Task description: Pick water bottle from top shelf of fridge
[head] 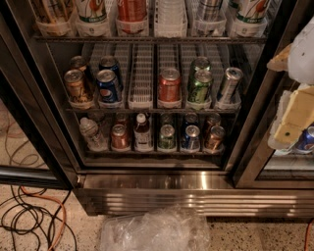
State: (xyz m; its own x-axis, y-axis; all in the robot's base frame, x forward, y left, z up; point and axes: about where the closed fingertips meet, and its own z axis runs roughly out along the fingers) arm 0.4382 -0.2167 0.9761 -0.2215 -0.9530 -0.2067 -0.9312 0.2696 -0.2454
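The fridge point(196, 198) stands open in front of me, with a dark frame and a shiny ribbed steel base. Its top shelf point(152, 38) runs along the upper edge of the view and carries white lattice trays point(170, 19) and the lower parts of tall cans point(131, 11). No tall clear water bottle shows on it; the middle tray looks empty as far as the view reaches. My gripper point(293, 115), white with yellowish parts, hangs at the right edge in front of the right door frame, level with the middle shelf and away from the top shelf.
The middle rack holds short soda cans point(170, 84). The bottom rack holds more cans, a small squat clear bottle point(90, 133) and a bottle of brown drink point(142, 132). Crumpled clear plastic point(154, 230) lies on the floor before the base. Cables point(29, 215) lie at left.
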